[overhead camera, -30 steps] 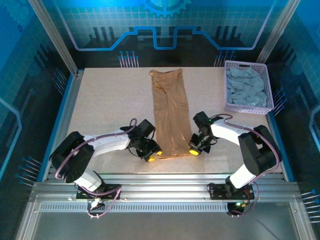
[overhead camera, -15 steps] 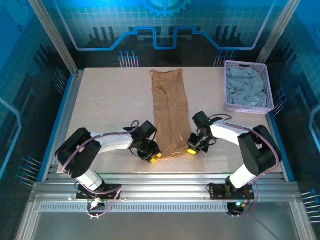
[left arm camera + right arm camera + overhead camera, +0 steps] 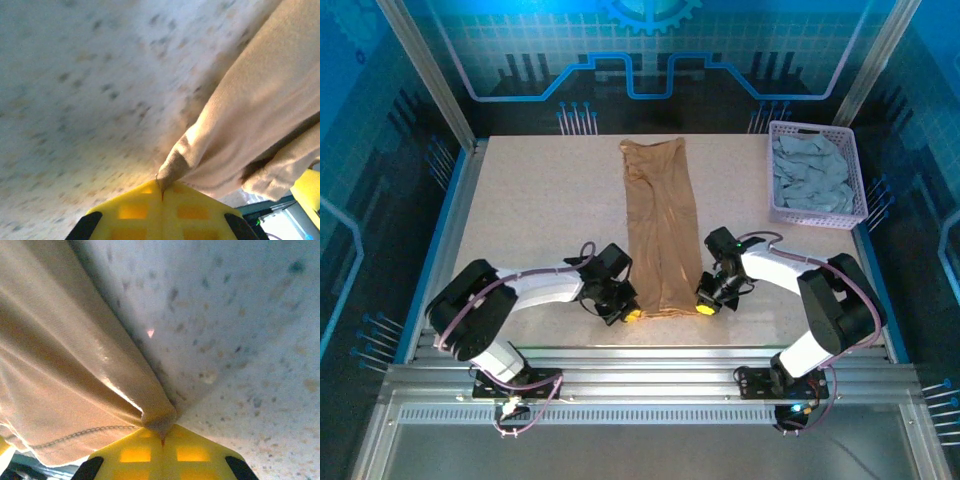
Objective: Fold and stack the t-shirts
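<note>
White-and-black arms (image 3: 535, 285) carry purplish cables (image 3: 448, 322) and yellow pincer fingers (image 3: 131, 213).

Pinched between the right gripper (image 3: 162, 439) jaws, the tan t-shirt (image 3: 65, 365) is soft matt knit cloth w/ a stitched hem below-left of them. Its finger pads (image 3: 135, 455): smooth yellow plastic, moulded grid. Beyond the jaws the table (image 3: 240, 340) is speckled, matt, prob. laminate.

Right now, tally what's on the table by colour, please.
Tan shirt: 1
Grey-blue clothes pile, pieces not countable: 1
Lavender basket: 1
Total: 3
</note>
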`<move>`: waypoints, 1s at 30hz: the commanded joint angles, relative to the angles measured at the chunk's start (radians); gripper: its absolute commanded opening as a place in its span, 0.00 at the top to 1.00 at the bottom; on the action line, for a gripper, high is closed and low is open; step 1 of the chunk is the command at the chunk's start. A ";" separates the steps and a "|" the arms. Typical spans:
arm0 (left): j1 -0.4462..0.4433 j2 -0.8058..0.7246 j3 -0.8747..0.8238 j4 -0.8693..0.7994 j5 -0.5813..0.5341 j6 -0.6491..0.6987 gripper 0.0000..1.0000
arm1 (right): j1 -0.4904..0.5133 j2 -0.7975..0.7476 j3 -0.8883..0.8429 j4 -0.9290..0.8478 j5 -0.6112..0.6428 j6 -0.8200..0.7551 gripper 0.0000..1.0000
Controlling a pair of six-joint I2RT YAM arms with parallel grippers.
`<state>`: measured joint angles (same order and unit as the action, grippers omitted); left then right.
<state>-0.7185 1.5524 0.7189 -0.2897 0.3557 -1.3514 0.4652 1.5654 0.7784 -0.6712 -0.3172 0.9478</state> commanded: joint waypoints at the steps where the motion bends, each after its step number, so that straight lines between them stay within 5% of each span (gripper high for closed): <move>1: -0.006 -0.075 -0.043 -0.096 0.025 0.045 1.00 | 0.031 -0.011 -0.011 -0.097 -0.062 -0.053 1.00; 12: -0.005 -0.090 -0.063 -0.082 0.133 0.095 1.00 | 0.070 -0.048 -0.043 -0.135 -0.100 -0.051 1.00; 19: 0.007 -0.175 0.019 -0.132 0.053 0.108 1.00 | 0.067 -0.141 0.056 -0.231 -0.021 -0.017 1.00; 30: 0.194 -0.068 0.253 -0.075 0.045 0.166 1.00 | -0.033 -0.019 0.382 -0.286 0.054 -0.036 1.00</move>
<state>-0.5663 1.4288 0.8936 -0.3805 0.3962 -1.2377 0.4648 1.4944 1.0809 -0.9169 -0.2943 0.9241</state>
